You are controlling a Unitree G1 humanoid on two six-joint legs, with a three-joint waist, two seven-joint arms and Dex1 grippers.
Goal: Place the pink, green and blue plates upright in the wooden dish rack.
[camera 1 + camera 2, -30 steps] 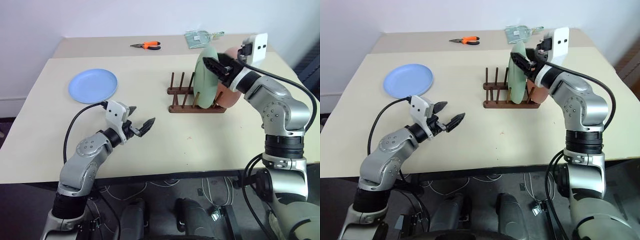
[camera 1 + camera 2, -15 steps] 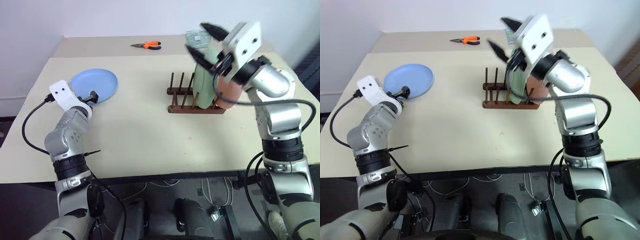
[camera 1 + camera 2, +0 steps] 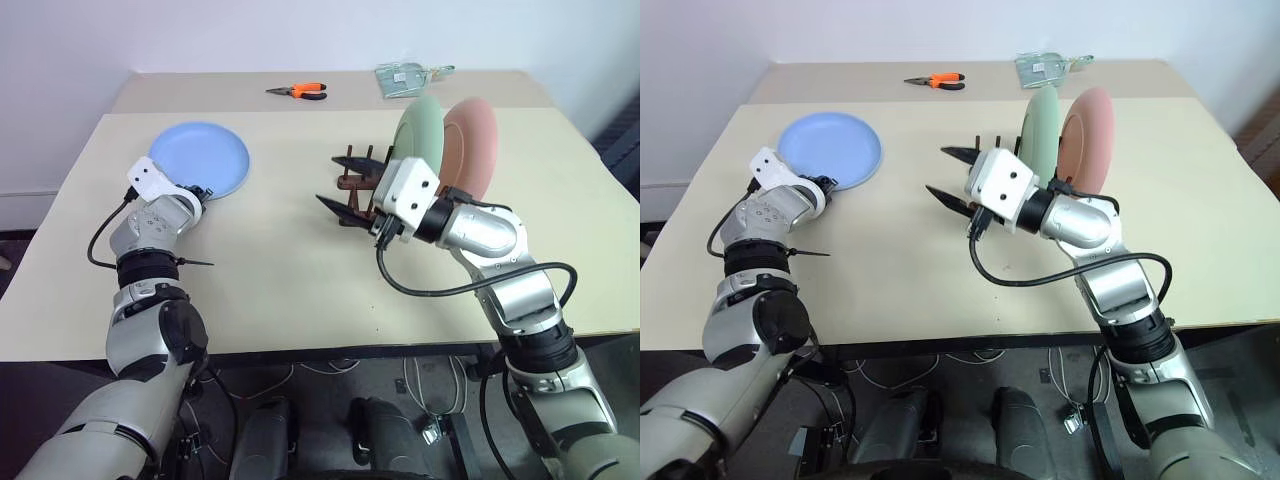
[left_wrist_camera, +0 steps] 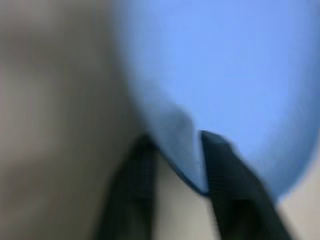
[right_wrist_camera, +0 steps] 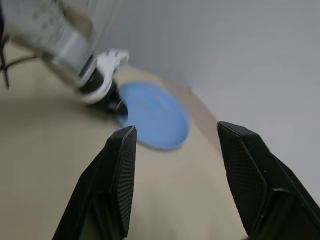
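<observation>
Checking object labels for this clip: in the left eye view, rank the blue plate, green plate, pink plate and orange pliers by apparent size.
1. blue plate, seen nearly face-on.
2-3. pink plate and green plate: upright, overlapping and partly hidden, so I won't rank them.
4. orange pliers, clearly smallest, though farthest away.

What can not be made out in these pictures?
- Rack: the right claw covers most of it in both eye views, so the slots holding the green plate and pink plate are hidden.
- Left claw: blurred in its wrist view; its grip on the blue plate rim is unclear.
</observation>
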